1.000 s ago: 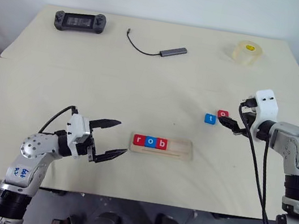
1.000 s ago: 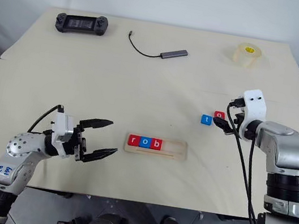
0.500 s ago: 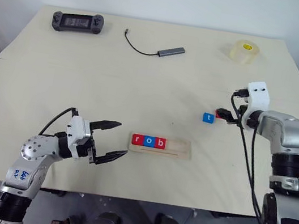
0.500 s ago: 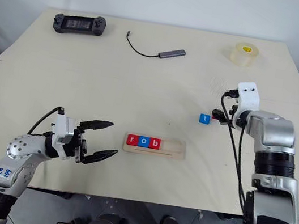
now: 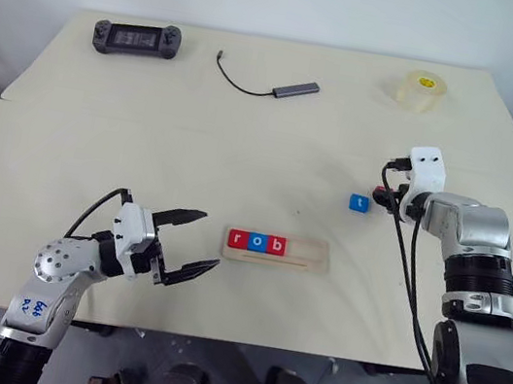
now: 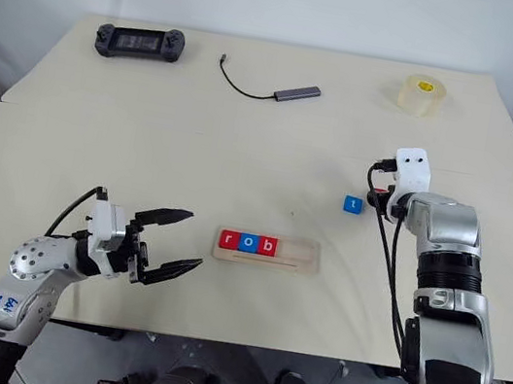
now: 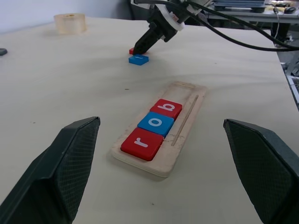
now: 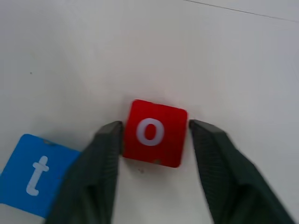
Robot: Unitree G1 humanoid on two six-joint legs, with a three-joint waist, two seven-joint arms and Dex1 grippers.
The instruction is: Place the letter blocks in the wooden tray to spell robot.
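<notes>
The wooden tray (image 5: 315, 258) lies near the table's front middle, with the red r (image 5: 237, 239), blue o (image 5: 256, 242) and red b (image 5: 274, 245) letter blocks in its left part. Its right part is bare. To the right and farther back, the blue t block (image 5: 358, 202) lies flat on the table. Just right of it is the red o block (image 8: 154, 132). My right gripper (image 5: 382, 195) reaches down on that block, one finger pressed against each side of it. Left of the tray, my left gripper (image 5: 209, 238) hangs wide open and holds nothing.
At the back of the table lie a black game controller (image 5: 137, 37) on the left, a cable with a grey hub (image 5: 296, 87) in the middle, and a roll of clear tape (image 5: 422, 88) on the right. A seam (image 5: 198, 130) crosses the tabletop.
My right gripper has reached forward and down over the red o block, and its fingers have drawn in against the block's sides. The left gripper has stayed where it was.
</notes>
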